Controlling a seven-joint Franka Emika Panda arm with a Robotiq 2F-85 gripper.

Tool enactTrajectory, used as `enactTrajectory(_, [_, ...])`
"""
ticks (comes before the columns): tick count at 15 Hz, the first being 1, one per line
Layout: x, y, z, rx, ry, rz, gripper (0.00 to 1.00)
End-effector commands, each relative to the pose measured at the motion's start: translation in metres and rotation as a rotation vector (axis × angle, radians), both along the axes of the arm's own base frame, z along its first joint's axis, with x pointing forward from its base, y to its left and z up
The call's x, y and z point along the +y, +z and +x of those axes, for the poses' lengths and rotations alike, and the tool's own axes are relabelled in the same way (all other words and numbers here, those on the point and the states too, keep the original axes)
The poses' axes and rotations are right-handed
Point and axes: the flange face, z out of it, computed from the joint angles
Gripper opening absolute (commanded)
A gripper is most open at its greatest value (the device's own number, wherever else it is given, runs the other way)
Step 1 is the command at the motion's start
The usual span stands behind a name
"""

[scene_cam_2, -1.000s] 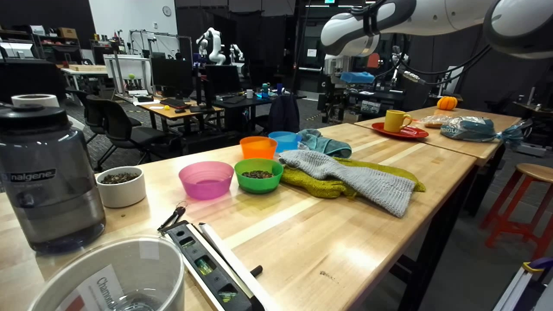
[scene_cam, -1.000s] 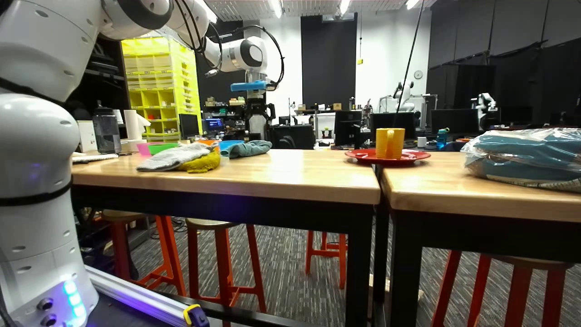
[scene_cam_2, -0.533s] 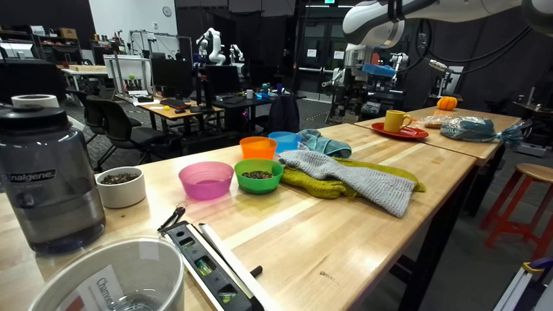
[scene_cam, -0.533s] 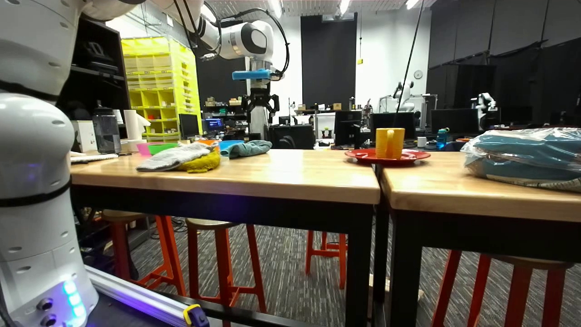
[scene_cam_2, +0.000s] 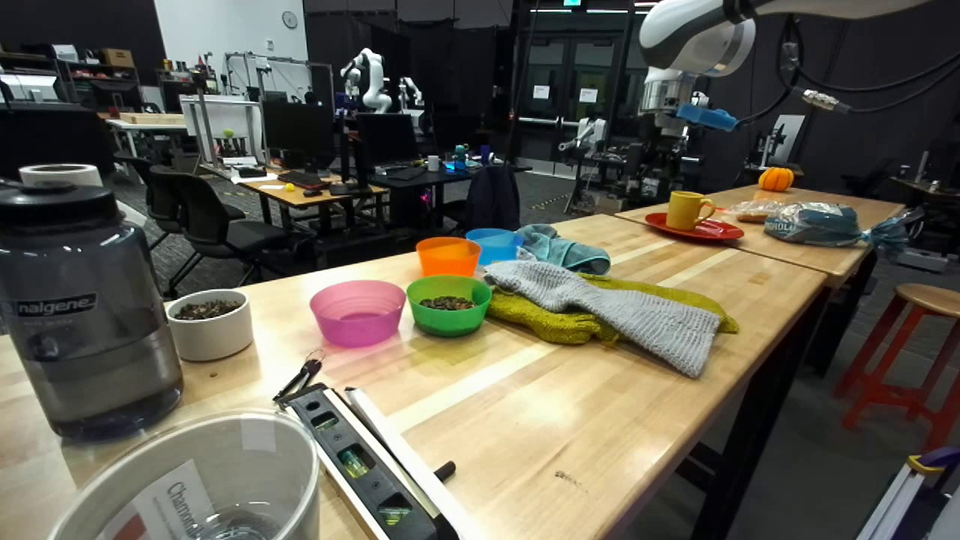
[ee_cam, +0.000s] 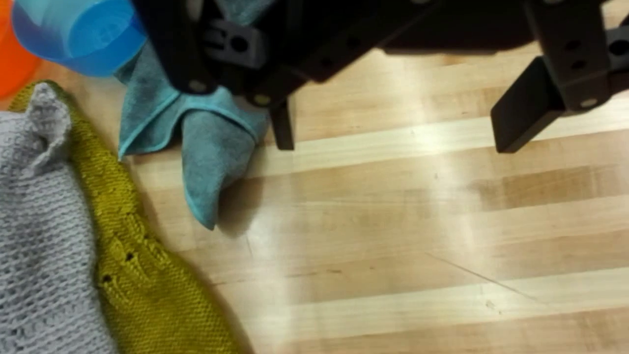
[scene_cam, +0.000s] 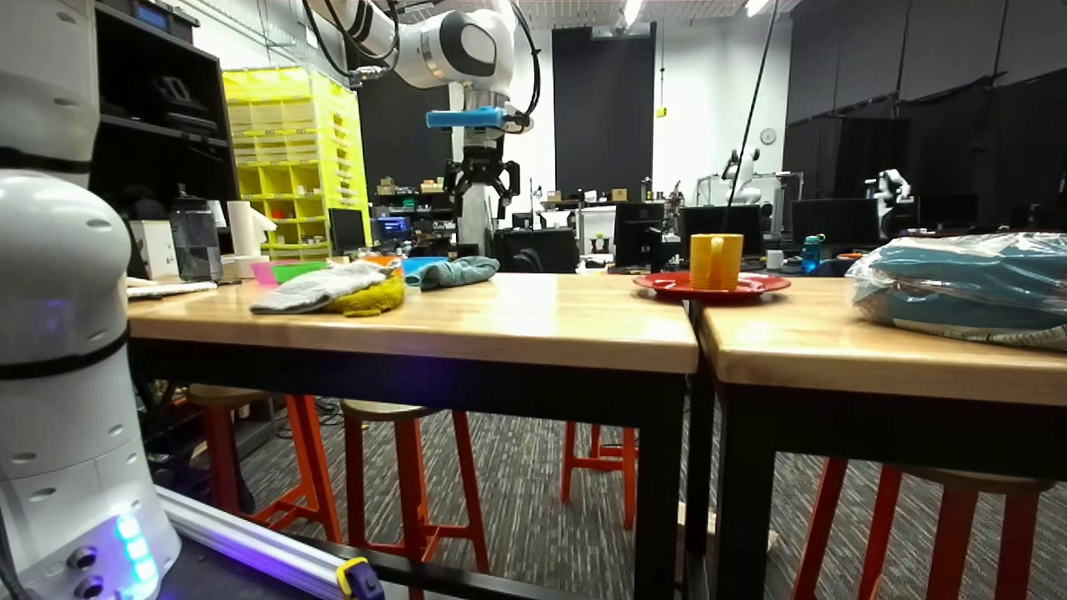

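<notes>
My gripper (ee_cam: 396, 148) is open and empty, with its two dark fingers wide apart over bare wood in the wrist view. It hangs high above the table in an exterior view (scene_cam: 481, 212) and is dark against the background in an exterior view (scene_cam_2: 656, 176). The nearest thing in the wrist view is a crumpled teal-grey cloth (ee_cam: 216, 142), below and beside the left finger. A grey knitted cloth (ee_cam: 44, 236) lies on an olive knitted cloth (ee_cam: 152, 290) farther left. A blue bowl (ee_cam: 100, 37) and an orange bowl (ee_cam: 14, 59) stand at the top left.
A yellow mug (scene_cam_2: 686, 210) stands on a red plate (scene_cam_2: 724, 231) near the table joint. Bagged bread (scene_cam_2: 814, 223) and an orange pumpkin (scene_cam_2: 775, 178) lie beyond. A pink bowl (scene_cam_2: 358, 315), green bowl (scene_cam_2: 448, 319), dark bottle (scene_cam_2: 90, 322) and level (scene_cam_2: 352, 454) are on the near table.
The arm and gripper have moved right in one exterior view, and upward in the other. The fingers show more clearly spread apart there than a second ago. The table things have not moved.
</notes>
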Motion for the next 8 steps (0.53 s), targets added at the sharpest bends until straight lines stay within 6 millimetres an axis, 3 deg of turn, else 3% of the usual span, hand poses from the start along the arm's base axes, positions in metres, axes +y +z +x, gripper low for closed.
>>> enactTrajectory(1, [-0.016, 0.007, -0.038, 0.006, -0.002, 0.027, 1.0])
enactTrajectory(8, [-0.029, 0.006, -0.085, 0.029, -0.004, 0.053, 1.0])
